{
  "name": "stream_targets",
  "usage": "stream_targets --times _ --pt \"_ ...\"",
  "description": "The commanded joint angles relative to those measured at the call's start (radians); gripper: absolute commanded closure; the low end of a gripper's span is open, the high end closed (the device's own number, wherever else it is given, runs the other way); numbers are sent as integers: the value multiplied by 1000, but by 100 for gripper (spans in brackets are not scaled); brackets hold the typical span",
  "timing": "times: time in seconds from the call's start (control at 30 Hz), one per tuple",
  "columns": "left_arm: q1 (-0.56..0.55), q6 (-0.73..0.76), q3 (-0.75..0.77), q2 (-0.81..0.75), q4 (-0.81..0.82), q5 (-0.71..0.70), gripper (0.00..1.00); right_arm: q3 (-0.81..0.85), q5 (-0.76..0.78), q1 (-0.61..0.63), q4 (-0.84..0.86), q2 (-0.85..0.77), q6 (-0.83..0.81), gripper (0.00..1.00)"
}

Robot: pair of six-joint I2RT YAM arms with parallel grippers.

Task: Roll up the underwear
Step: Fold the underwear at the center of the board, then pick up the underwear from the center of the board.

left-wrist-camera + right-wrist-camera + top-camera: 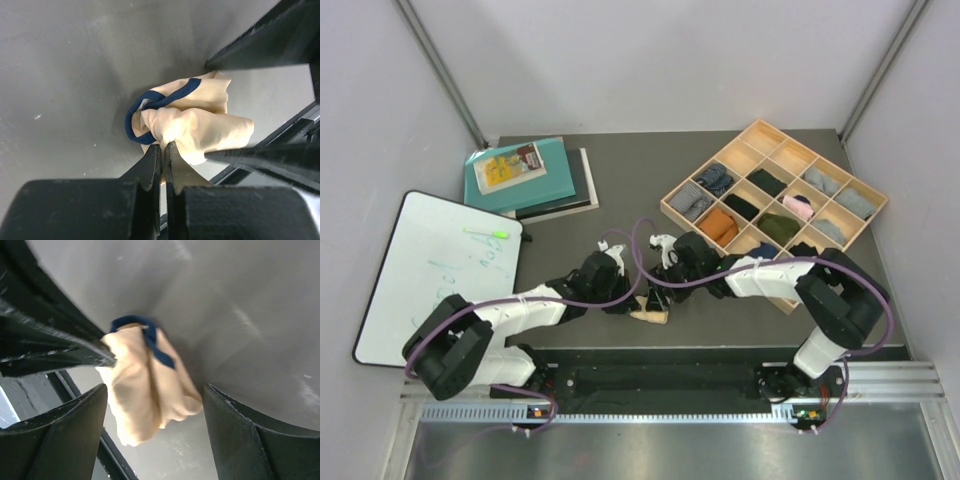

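At the near edge of the dark table (620,180), the beige briefs with navy edging (200,125) lie bunched in a loose bundle. The left gripper (163,146) is pinched tight on a fold of them. The right gripper (155,390) stands wide apart astride the bundle, holding nothing. Farther back on the right, a wooden compartment tray (756,126) holds rolled socks (718,225).

Soft, even overhead light, shadows faint. Around the beige underwear (145,385) the right wrist view looks slightly smeared, perhaps motion blur; a pale sheen lies on the table (240,315) beyond it. Close fingers (240,435) are defocused.
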Motion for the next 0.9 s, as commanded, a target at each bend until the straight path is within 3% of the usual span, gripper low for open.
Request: stream_targets --times 0.0,0.17,0.23,0.27,0.3,0.37,0.47,0.5,0.53,0.57,0.67,0.7,0.87 --pt "4 4 24 12 -30 23 100 5 55 66 -19 0 -84 25" --pt "9 -9 27 20 -22 34 100 -6 138 120 -58 -26 -136 27" --pt "9 -12 29 18 -19 36 100 -10 170 138 -64 -26 -142 34" --pt "10 -13 29 21 -18 37 100 -10 202 141 -65 -26 -143 40" --pt "12 -13 29 23 -18 39 100 -10 225 152 -73 -26 -142 54" --pt "15 -16 30 23 -13 46 100 -9 251 152 -79 -24 -140 65" --pt "21 -22 33 18 -10 56 100 -9 281 154 -91 -36 -127 100" --pt "22 -24 36 14 -12 56 99 -10 290 152 -99 -44 -117 100" --pt "27 -25 39 10 -16 56 94 -12 301 152 -105 -50 -113 100" --pt "36 -28 49 1 -22 53 74 -9 308 152 -113 -59 -110 100" --pt "70 -19 88 -40 -93 53 51 2 322 120 -162 -115 -87 100" --pt "78 -13 101 -55 -136 50 38 7 319 103 -176 -151 -76 100" --pt "166 51 209 -153 -298 18 11 45 325 -28 -301 -299 -91 100"
